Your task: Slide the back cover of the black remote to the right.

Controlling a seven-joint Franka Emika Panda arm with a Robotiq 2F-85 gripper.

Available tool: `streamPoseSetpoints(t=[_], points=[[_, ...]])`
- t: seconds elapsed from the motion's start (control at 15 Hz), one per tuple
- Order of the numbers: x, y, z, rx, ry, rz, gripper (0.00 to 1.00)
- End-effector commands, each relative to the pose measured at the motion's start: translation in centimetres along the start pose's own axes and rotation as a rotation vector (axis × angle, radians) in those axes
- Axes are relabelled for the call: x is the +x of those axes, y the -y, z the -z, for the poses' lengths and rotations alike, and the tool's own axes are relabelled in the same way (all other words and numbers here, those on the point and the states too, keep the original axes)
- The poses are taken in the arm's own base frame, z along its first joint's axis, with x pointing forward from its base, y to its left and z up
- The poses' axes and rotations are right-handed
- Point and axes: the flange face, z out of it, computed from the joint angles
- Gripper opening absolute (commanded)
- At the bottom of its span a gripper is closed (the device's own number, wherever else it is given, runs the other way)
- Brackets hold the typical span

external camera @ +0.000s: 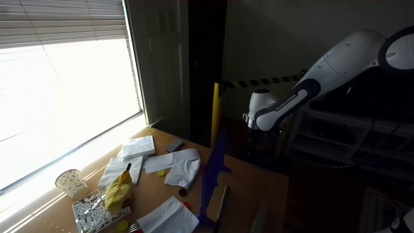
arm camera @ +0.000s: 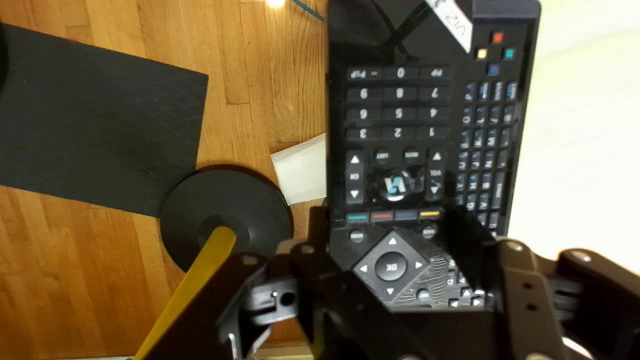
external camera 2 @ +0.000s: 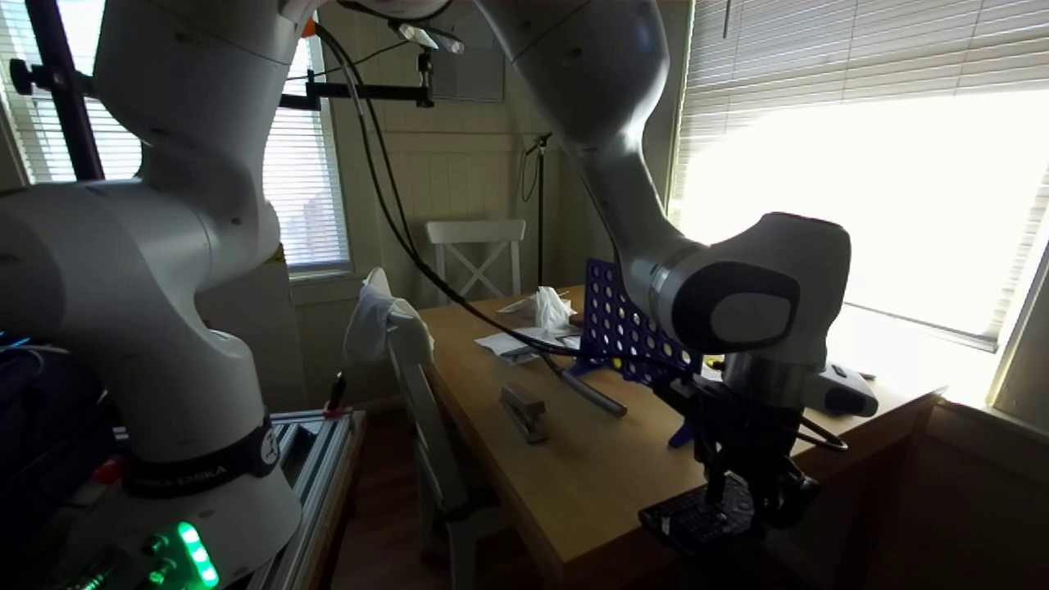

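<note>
Hand (arm camera: pixel 389 225) | pointed downward | gripping black remote (arm camera: pixel 398 112) | at edge of table (external camera 2: pixel 590 483)

Your arm (external camera: pixel 343 61) had smooth, pale, rounded links (external camera 2: pixel 176 74), whitish FRANKA EMIKA lettering (external camera: pixel 285 103) on black, dark cables (external camera 2: pixel 447 289), green base lights (external camera 2: pixel 198 555), and a black gripper (arm camera: pixel 389 222) with round metal fasteners (arm camera: pixel 514 245).

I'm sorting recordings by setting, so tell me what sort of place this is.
Most likely a home-like room set up as a robot workspace: the window blinds and white cross-backed chair look domestic, while the striped barrier tape suggests a lab.
</note>
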Motion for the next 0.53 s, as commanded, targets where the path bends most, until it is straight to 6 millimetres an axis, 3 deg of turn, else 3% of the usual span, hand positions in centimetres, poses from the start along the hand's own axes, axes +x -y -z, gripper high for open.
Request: streamPoseSetpoints(t=[0.0,0.47], points=[[0.8,-0.5,-0.4,0.001,0.007,0.021,0.36],[0.9,-1.6,-1.4,-0.007,0.013,0.053,0.36]])
